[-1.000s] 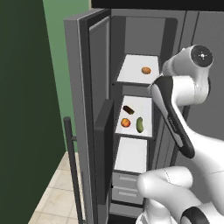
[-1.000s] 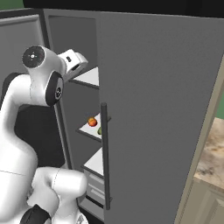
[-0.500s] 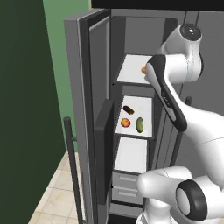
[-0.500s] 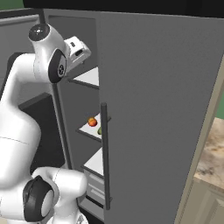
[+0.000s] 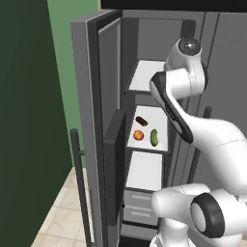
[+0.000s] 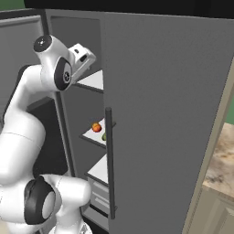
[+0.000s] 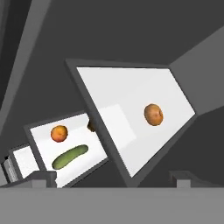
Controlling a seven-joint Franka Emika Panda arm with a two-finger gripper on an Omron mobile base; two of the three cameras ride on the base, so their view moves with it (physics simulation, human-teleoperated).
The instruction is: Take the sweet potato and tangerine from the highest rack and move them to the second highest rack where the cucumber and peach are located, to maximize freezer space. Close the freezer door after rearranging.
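In the hand view the tangerine (image 7: 153, 114) lies alone on the highest rack (image 7: 127, 96), ahead of my open gripper (image 7: 113, 178), which holds nothing. Below it, the second highest rack (image 7: 41, 144) carries the peach (image 7: 59, 133), the cucumber (image 7: 70, 157) and the sweet potato (image 7: 91, 126), the last half hidden behind the upper rack's edge. From the left base view, the sweet potato (image 5: 141, 120), peach (image 5: 138, 135) and cucumber (image 5: 154, 137) sit together, and my arm covers the tangerine. The freezer door (image 5: 91, 96) stands wide open at the left.
A third white rack (image 5: 144, 169) and grey drawers (image 5: 140, 202) lie below. The wider grey door (image 6: 169, 119) with its dark bar handle (image 6: 109, 164) stands shut to the right of the freezer opening. A green wall (image 5: 29, 96) is behind the open door.
My arm has lifted and swung in front of the highest rack, now covering the tangerine in the left base view. The jaws stayed open. Nothing on the racks moved.
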